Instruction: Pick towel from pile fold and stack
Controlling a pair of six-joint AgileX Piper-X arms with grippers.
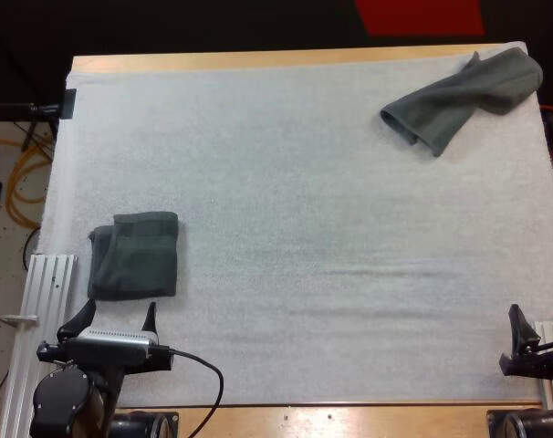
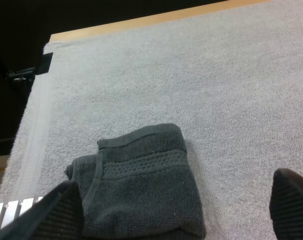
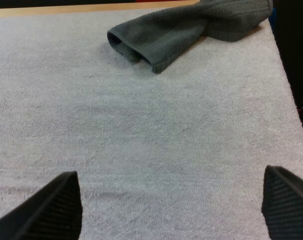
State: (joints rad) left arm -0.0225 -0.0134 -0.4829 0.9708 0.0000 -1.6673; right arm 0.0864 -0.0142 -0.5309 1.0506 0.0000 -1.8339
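Grey-green folded stack (image 1: 135,255), perhaps 2 towels, on mat (image 1: 304,228).

no readable text, no labels, no brands, no numbers anywhere

This is a robotics lab bench, plain as day: a wooden table (image 1: 258,60) covered almost edge to edge by a white mat (image 1: 286,201), with 2 robot arms standing at its near side, the left arm (image 1: 67,397) and the right arm (image 1: 532,358). Just beside the table on the left lies a ribbed aluminium rail (image 1: 48,283). Past that, orange cable (image 1: 15,182) loops loose over a speckled floor (image 1: 3,265) — and a black bracket (image 1: 68,103) sits at the mat's far left corner.
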